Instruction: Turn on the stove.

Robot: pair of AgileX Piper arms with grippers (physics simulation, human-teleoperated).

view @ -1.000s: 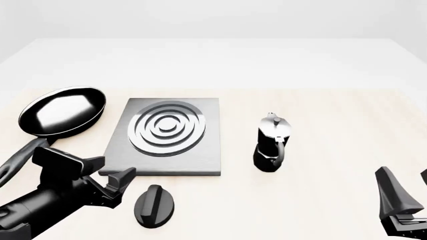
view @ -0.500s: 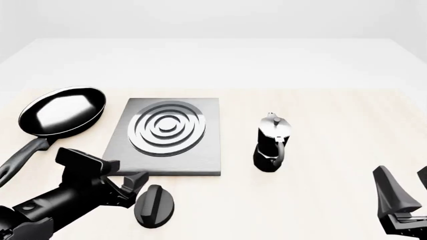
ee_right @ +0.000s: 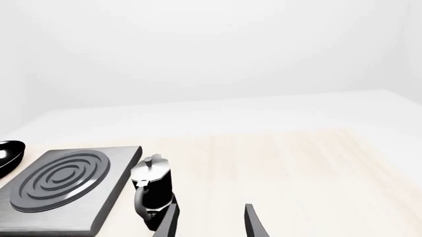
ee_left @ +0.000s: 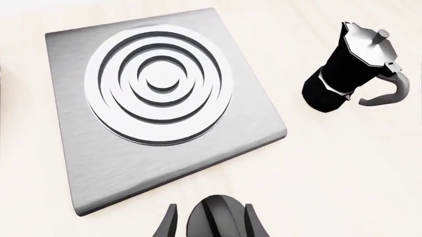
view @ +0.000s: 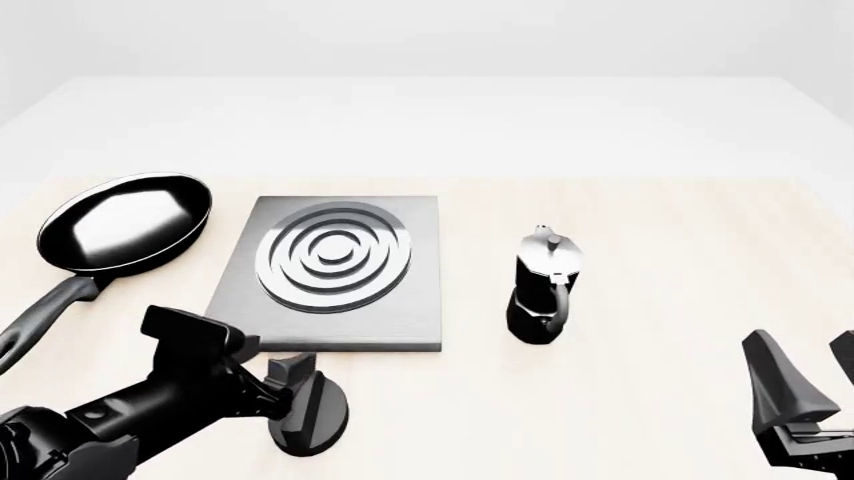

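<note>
Brushed-grey metal stove (view: 334, 270) with ringed oval burner; your left gripper (ee_left: 209, 222) brackets its ridged black knob (ee_left: 216, 219), fingers parted. Only your left wrist view shows both fingers flanking it; whether they touch, you cannot tell. Your right gripper (ee_right: 209, 219) hangs spread, empty.

Black frying pan (view: 123, 222) at the table's (view: 667, 220) left; moka pot (view: 543, 287) upright — well apart.

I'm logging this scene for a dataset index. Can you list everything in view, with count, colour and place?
stove: one, brushed grey slab with ringed burner, centre-left of table.
knob: one, black, on the table just in front of the stove.
frying pan: one, black, left of the stove.
moka pot: one, black with a silver lid, upright right of the stove.
table: one, pale wood.
left tool: one, black, fingers either side of the knob.
right tool: one, black, open, low at the near right, holding nothing.
</note>
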